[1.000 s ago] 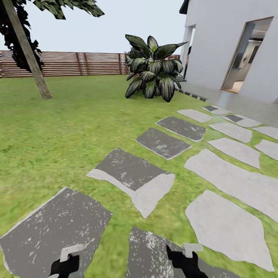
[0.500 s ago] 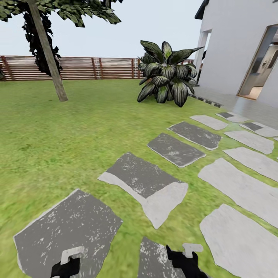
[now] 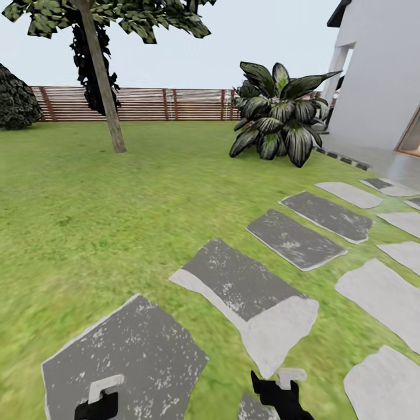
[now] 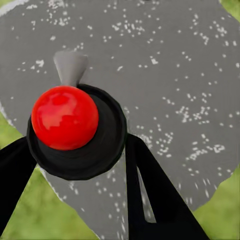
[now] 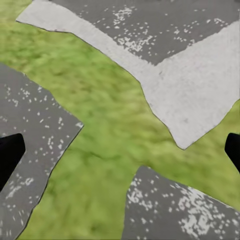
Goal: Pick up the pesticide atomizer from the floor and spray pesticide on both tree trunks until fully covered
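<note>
Green lawn [image 3: 116,198] with stepping stones [image 3: 245,286], 1 leaning tree [image 3: 105,87] beyond

Both grippers sit low at the bottom edge of the head view, dark bodies with pale tips. The left gripper [image 3: 99,399] shows at lower left, the right gripper [image 3: 280,394] at lower centre-right, well apart. In the right wrist view two black fingertips [image 5: 10,152] stand at opposite edges, jaws spread wide with nothing between. In the left wrist view, black fingers [image 4: 150,190] splay downward.
</note>
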`<state>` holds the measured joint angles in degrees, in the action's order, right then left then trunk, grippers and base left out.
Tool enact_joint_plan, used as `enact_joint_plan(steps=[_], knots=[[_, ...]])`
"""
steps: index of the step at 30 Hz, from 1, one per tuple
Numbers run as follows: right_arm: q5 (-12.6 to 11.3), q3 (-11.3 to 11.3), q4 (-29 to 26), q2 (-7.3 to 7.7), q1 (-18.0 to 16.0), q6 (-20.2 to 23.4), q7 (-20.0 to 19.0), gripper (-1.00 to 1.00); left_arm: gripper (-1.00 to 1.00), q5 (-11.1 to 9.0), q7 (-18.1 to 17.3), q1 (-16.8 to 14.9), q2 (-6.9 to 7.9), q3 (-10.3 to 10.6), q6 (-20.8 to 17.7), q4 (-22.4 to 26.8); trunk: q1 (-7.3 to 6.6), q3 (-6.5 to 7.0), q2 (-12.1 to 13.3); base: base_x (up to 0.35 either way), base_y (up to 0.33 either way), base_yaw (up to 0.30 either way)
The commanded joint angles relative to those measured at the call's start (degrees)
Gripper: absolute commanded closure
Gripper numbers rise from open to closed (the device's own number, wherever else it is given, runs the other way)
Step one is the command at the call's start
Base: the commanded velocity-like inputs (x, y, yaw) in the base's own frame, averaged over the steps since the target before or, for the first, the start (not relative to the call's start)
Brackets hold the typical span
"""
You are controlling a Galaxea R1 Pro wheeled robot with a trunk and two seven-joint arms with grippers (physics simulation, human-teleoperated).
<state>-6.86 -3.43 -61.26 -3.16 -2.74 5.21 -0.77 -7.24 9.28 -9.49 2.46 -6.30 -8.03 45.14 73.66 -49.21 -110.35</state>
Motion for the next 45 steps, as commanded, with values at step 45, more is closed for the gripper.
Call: enact_joint_plan(steps=[45], knots=[[-0.08,0.09,-0.03,0.0,0.0,-0.03,-0.06,-1.0,1.0,-0.05,0.04,0.0,-0.17,0.24,1.52,-2.68,0.0,0.1,0.0,0.316,0.109,0.275]])
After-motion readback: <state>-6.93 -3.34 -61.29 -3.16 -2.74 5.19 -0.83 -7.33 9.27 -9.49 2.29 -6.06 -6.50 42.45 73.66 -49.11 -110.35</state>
